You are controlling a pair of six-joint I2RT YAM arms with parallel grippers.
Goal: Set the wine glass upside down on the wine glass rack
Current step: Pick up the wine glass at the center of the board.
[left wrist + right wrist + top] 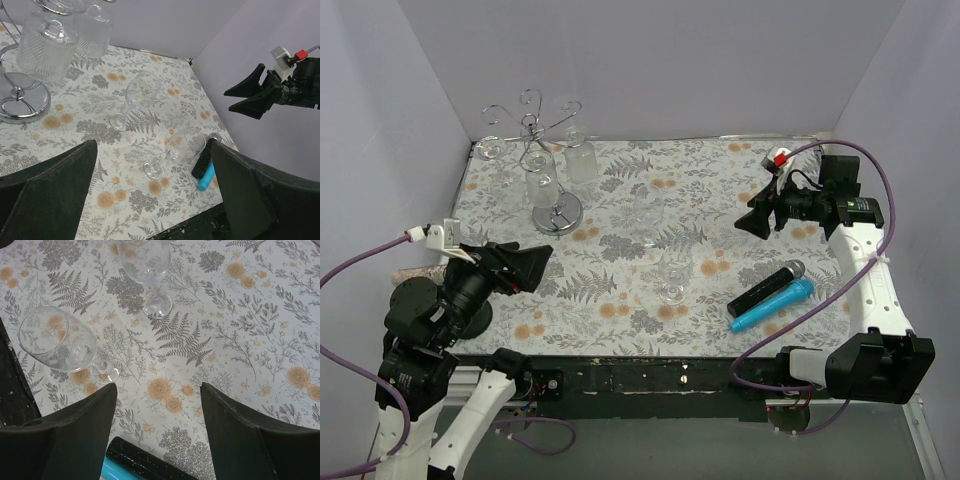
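- Your left gripper [538, 268] hovered over the near-left tabletop [720, 170], jaws wide apart and empty.
- Your right gripper [748, 218] hung above the far right side, jaws apart, gripping nothing.
- The far wine glass [650, 215] and the near wine glass [672, 278] stood upright mid-tabletop, untouched.
- The wine glass rack [535, 150] stood at the far left, with other glasses [578, 155] hanging upside down from it.

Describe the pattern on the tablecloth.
The tablecloth is white with grey ferns and orange flowers, seen best in the right wrist view.
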